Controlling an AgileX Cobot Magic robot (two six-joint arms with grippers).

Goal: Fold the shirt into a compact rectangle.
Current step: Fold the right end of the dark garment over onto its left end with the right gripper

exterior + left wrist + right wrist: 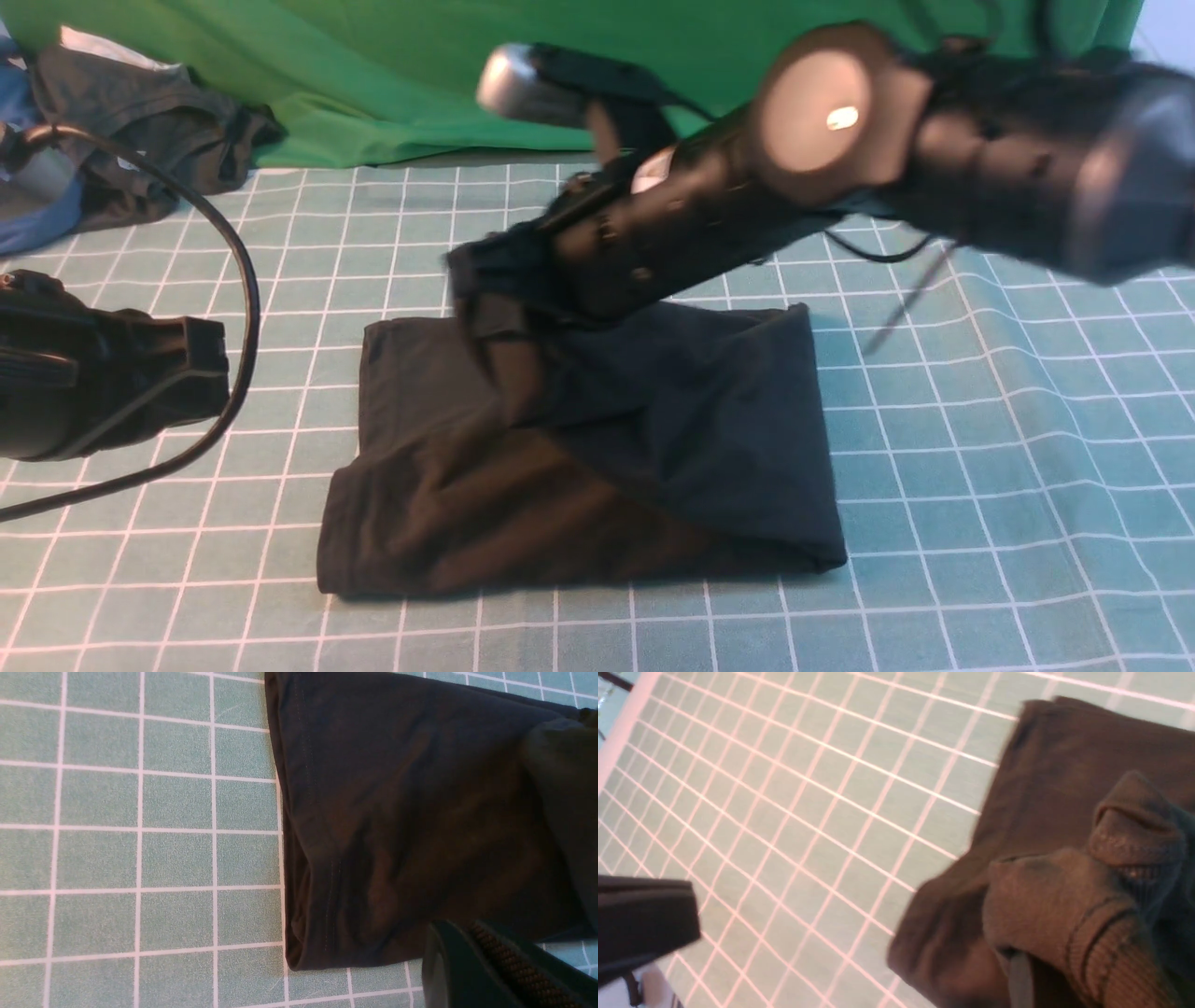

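The black shirt (597,448) lies folded into a rough rectangle in the middle of the grid mat. My right arm reaches across it from the right. Its gripper (490,308) stands over the shirt's back left part, and a ridge of cloth rises from the pile up to it. In the right wrist view bunched cloth with a ribbed cuff (1106,952) wraps the jaws, and they are just opening on the shirt. My left gripper (210,373) hovers left of the shirt, shut and holding nothing. Its fingertips (444,947) sit just off the shirt's corner (299,956).
A dark grey-brown garment (140,121) is heaped at the back left beside something blue (37,224). A bright green cloth (448,84) covers the back. A black cable (245,308) loops around my left arm. The teal grid mat (1008,485) spreads around the shirt.
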